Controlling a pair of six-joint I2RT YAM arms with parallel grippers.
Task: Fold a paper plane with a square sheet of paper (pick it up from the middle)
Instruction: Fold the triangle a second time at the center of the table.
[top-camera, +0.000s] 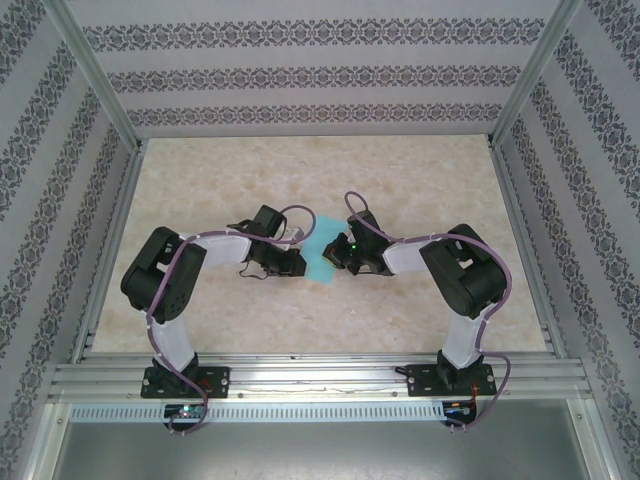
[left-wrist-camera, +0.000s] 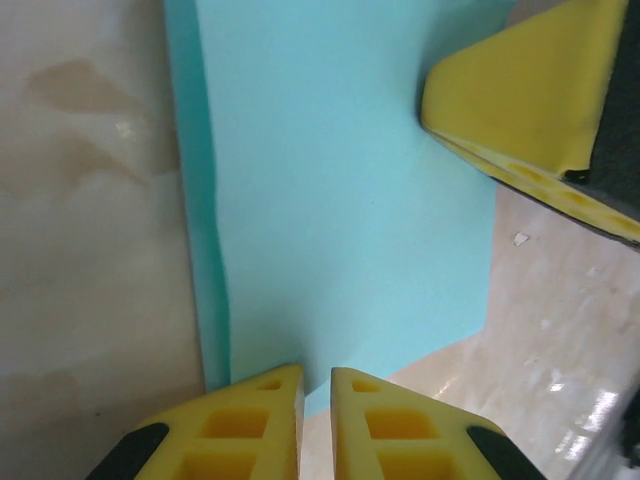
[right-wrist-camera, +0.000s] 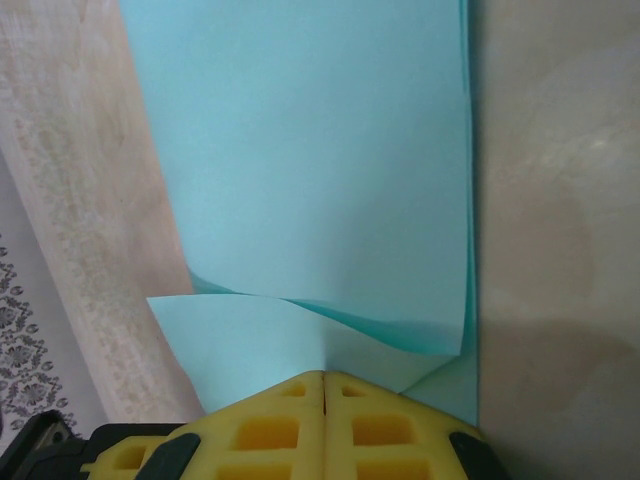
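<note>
Overhead view: two robot arms meet mid-table (top-camera: 420, 180) over the square sheet of paper (top-camera: 322, 254), turquoise, already doubled over w/ two layers showing.

Right wrist view: right gripper (right-wrist-camera: 325, 378) fingers pressed together, pinching the sheet's near edge, where one layer curls up.

Left wrist view: left gripper (left-wrist-camera: 316, 378) fingers nearly together w/ a slim gap. The sheet's corner reaches into that gap, but can't tell if it is truly gripped.

Risks: the two arms pulling apart could tear the thin paper. A loose left hold could let the corner slip and skew the next crease. The curled layer could get flattened crooked.

No brands, labels or readable writing; walls carry patterned wallpaper only.
</note>
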